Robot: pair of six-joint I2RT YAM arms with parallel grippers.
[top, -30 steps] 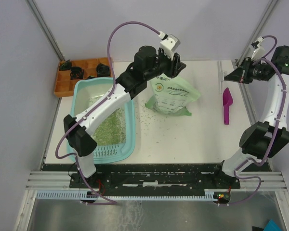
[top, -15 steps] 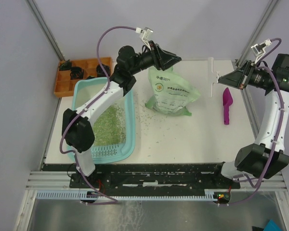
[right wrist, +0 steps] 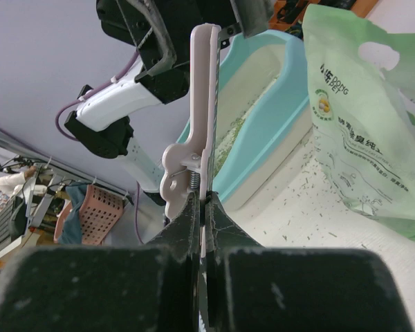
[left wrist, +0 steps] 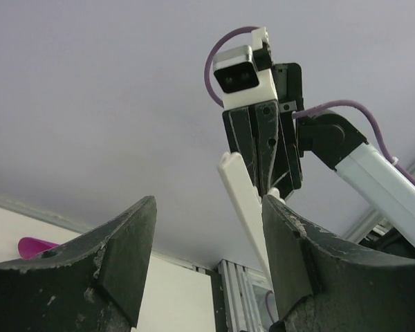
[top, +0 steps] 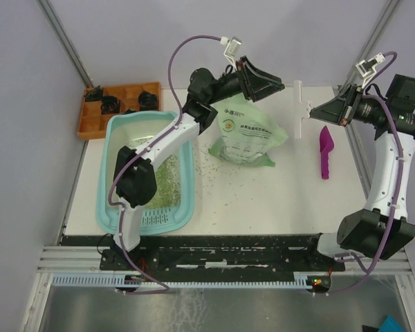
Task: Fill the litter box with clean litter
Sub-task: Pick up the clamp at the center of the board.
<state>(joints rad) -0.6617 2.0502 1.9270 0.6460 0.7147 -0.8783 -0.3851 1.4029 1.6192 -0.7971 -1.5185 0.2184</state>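
Left hand is hovering high over the far part of the counter, above the top of the bag, its fingers standing well apart and gripping nothing. It is pointing toward the right hand, which is facing it from the right side, raised above the counter. Right hand is clamping its fingers together on the middle of a white clip; the clip's long bar is running front to back between the two hands, close to the left fingertips but, as far as the wrist view shows, not touching them. Bag is lying flat, printed side up, just right of the litter box. Litter box is sitting at the left side of the counter, ribbed ledge toward the near edge, the left arm crossing over it. Litter is covering part of the box floor in a thin grainy layer; loose granules are also lying scattered on the counter around the bag. Magenta scoop is lying near the right edge. Orange tray is sitting beyond the box's far left corner.
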